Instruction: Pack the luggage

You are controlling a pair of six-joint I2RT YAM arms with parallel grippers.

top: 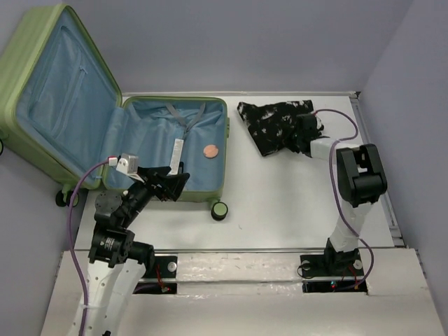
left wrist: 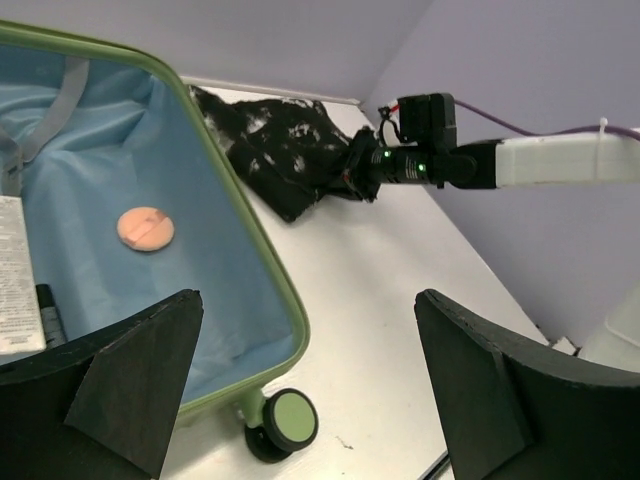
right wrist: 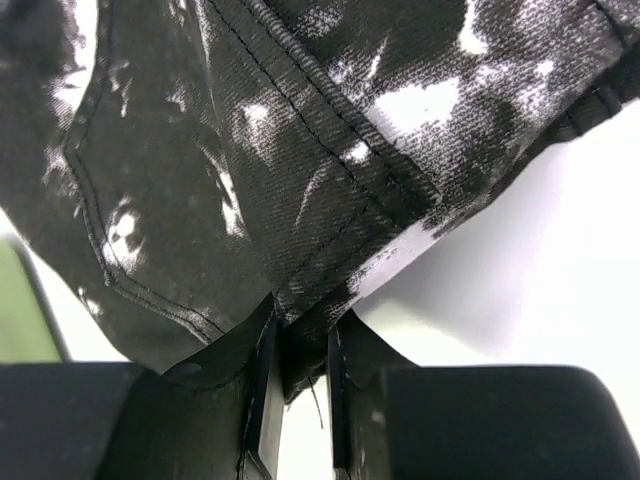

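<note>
Luggage: your large light-green hard-shell suitcase (top: pixel 66 98) lies open on the left of the white tabletop (top: pixel 280 196). Its lid is thrown back to the far left, and its base half lies flat with the light blue lining facing up.
Inside the base: you can see a small round orange-pink disc (top: pixel 211 150) on the lining, with a long white label (top: pixel 178 148) near it to the left.
Wheel: a black wheel with a green hub (top: pixel 220 209) sticks out at the base's near right corner.
Garment: the folded black-and-white patterned cloth (top: pixel 273 126) lies on the tabletop, to the right of the suitcase and apart from it.
Left end effector (top: pixel 164 180): you have it over the near edge of the base half, spread wide with nothing between its fingers.
Right end effector (right wrist: pixel 298 350): you have it pinched narrow on the garment's right edge, with a stitched fold of fabric caught between the fingers.
</note>
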